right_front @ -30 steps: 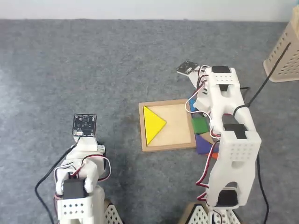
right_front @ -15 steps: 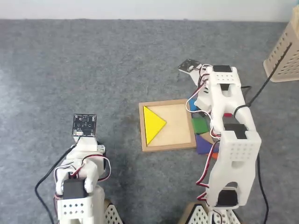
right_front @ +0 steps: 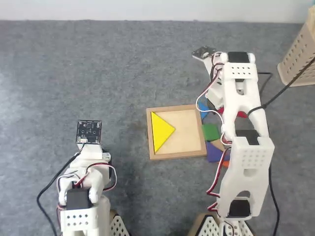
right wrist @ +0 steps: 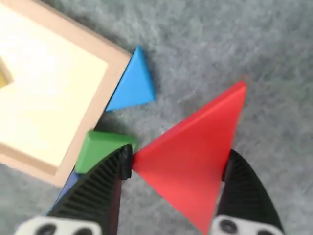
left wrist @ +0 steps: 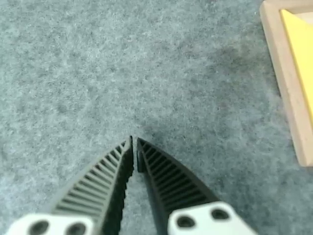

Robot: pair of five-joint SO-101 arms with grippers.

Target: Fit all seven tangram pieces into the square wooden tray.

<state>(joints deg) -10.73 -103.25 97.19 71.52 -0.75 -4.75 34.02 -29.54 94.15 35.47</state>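
One tray (right_front: 176,155), one yellow triangle (right_front: 161,130) inside. At its 3 o'clock I count five pieces: blue (right wrist: 129,89), green (right wrist: 98,148), tan, purple (right_front: 214,151), orange (right_front: 226,163). Right fingers (right wrist: 105,186) grasp one red triangle (right wrist: 195,149); left fingers (left wrist: 115,171) clenched.

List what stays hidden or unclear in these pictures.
- Red triangle: high view, the right arm covers nearly all of it.
- Purple piece and orange piece: high view, the same arm hides their full shapes.
- Tray: left wrist view, cut off by the picture's edge.
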